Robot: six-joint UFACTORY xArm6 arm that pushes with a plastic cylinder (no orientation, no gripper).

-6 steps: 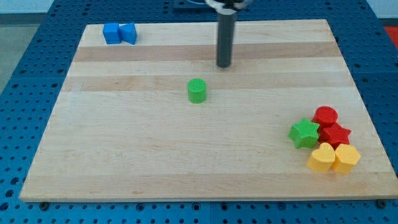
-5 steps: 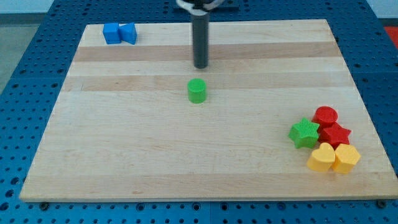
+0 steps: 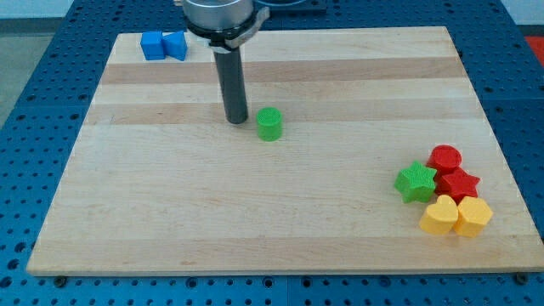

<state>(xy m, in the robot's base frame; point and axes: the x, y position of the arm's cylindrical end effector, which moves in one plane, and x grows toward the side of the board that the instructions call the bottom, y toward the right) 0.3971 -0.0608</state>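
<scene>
Camera view: my tip (image 3: 235, 121) rests on the counter (image 3: 170, 212) just left of the green cylinder (image 3: 269, 124) — close, contact unclear. No fingers here, only the rod. Other blocks sit well apart — blue pair (image 3: 163, 45) at top left.

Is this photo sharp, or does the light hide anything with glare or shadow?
Camera view: evenly lit, no glare on the wooden board; my tip, just left of the green cylinder, is crisp; only soft, short shadows under the blocks; the arm above the rod is cut off by the view's top edge.
</scene>
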